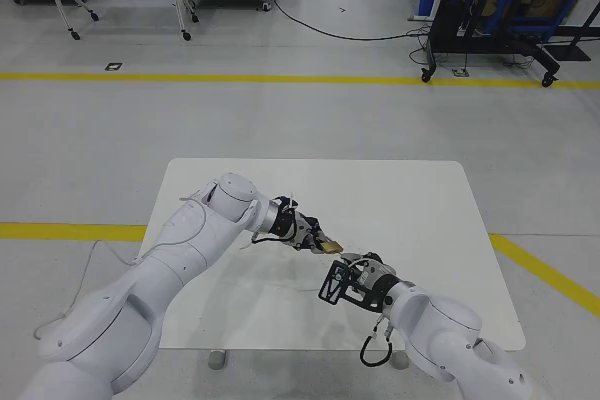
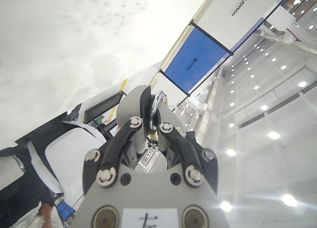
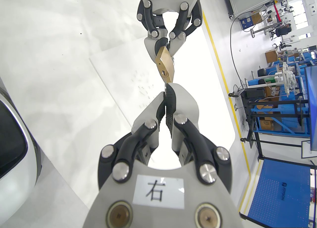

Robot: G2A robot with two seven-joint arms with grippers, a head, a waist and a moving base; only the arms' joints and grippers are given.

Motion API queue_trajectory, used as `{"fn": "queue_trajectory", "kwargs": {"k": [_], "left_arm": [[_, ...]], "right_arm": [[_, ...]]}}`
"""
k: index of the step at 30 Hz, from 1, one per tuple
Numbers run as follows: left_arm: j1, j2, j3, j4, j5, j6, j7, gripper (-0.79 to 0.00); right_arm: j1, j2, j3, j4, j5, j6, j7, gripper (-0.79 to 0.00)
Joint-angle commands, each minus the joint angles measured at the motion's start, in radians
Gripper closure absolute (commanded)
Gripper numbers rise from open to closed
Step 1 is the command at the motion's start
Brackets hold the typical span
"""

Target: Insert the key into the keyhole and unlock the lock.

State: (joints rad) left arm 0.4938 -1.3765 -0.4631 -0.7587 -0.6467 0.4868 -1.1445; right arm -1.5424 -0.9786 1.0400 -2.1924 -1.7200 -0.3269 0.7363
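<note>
The left arm [image 1: 180, 270] comes in from the near left corner of the white tabletop [image 1: 420, 200], bends at the elbow and stretches toward the middle, wrist held above the surface. The left jaws are clamped on the silver shackle [image 2: 156, 107] of the brass padlock [image 1: 330, 243]. The padlock hangs clear of the tabletop, tilted, with its body pointing at the other arm. Its keyhole [image 3: 163, 73] faces the right wrist camera.

The right arm [image 1: 440, 320] rises from the near right edge and folds back toward the centre, its wrist aimed at the padlock's free end. The right jaws are pressed together, their tips just beside the padlock's lower corner. A thin sliver of metal at those tips is, as far as can be told, the key [image 3: 165, 87]. It sits near the keyhole but is not in it.
</note>
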Motion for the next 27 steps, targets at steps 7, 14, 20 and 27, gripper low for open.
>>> {"fn": "queue_trajectory", "kwargs": {"k": [7, 14, 20, 27], "left_arm": [[0.001, -0.008, -0.006, 0.003, 0.025, 0.009, 0.003, 0.000], [0.001, -0.014, -0.015, 0.011, 0.037, 0.016, 0.000, 0.000], [0.007, -0.019, -0.048, 0.027, 0.009, -0.002, 0.033, 0.000], [0.015, -0.020, -0.067, 0.021, 0.019, -0.003, 0.063, 0.000]], "right_arm": [[0.013, -0.012, -0.029, 0.007, -0.037, 0.014, 0.022, 0.000], [0.016, -0.021, -0.045, 0.006, -0.064, 0.014, 0.036, 0.000], [0.002, -0.026, -0.042, -0.012, -0.083, 0.022, 0.029, 0.000], [-0.022, -0.028, -0.026, -0.029, -0.123, 0.031, 0.048, 0.000]]}}
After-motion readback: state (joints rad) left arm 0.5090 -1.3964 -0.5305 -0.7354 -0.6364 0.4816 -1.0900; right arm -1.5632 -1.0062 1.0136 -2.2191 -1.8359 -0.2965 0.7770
